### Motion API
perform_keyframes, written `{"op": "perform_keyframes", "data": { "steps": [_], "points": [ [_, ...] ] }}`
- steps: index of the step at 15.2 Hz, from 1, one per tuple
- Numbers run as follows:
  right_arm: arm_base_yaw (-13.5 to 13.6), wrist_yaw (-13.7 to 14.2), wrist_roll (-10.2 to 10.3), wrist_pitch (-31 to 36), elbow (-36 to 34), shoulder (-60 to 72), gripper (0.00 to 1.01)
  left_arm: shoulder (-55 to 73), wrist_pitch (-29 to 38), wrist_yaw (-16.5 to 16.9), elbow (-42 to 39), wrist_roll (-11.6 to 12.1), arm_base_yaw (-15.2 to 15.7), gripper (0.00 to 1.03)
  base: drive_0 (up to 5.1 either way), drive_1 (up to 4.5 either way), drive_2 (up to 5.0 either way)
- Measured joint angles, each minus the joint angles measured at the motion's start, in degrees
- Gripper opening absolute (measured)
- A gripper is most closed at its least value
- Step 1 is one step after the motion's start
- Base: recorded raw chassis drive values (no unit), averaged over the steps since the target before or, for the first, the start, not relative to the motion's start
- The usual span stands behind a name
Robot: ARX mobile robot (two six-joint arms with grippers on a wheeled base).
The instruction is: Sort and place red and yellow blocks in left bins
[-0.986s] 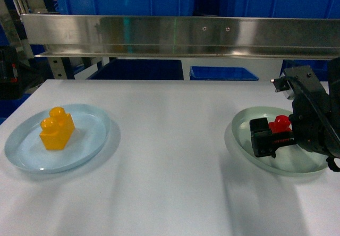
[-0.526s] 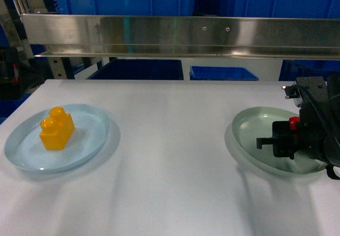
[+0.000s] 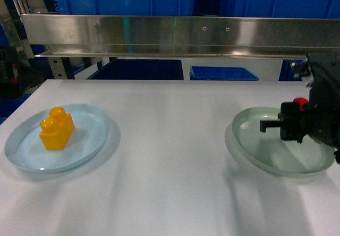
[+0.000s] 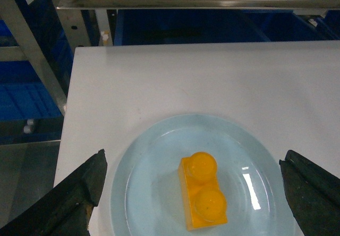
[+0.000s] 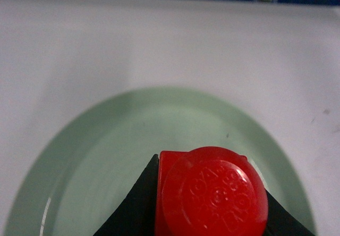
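A yellow block (image 3: 57, 128) lies in the pale blue plate (image 3: 95, 140) at the left of the table. From the left wrist view, the same yellow block (image 4: 204, 193) sits in that plate (image 4: 149, 161), and my left gripper (image 4: 194, 164) hangs open above it, one finger on each side of the block. My right gripper (image 3: 289, 124) hovers over the green plate (image 3: 255, 151) on the right, shut on a red block (image 3: 301, 103). In the right wrist view the red block (image 5: 212, 193) fills the space between the jaws of the right gripper (image 5: 210, 217), above the green plate (image 5: 106, 151).
A steel rail (image 3: 175, 34) runs across the back of the white table (image 3: 170, 140). Blue crates (image 3: 223, 74) stand beyond the far edge. The table's left edge (image 4: 66, 129) drops off beside the pale blue plate.
My right gripper has risen from the green plate's floor and shifted right, carrying the red block up with it. The yellow block and left plate have not moved.
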Motion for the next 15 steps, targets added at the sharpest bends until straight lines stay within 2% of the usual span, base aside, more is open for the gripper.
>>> {"op": "perform_keyframes", "data": {
  "steps": [5,8,11,15],
  "points": [
    [-0.5,-1.0,-0.7,-0.1,-3.7,-12.9,0.28,0.0,0.0,0.0,0.0,0.0,0.0,0.98,0.0,0.00,0.0],
    [-1.6,-2.7,-2.1,-3.2,-8.4,-25.7,0.28,0.0,0.0,0.0,0.0,0.0,0.0,0.98,0.0,0.00,0.0],
    [-1.4,-3.8,-2.4,-8.8,-14.4,-41.9,0.28,0.0,0.0,0.0,0.0,0.0,0.0,0.98,0.0,0.00,0.0],
    [-0.8,-3.9,-3.3,-9.3,-15.6,-44.1,0.27,0.0,0.0,0.0,0.0,0.0,0.0,0.98,0.0,0.00,0.0]
  ]
}}
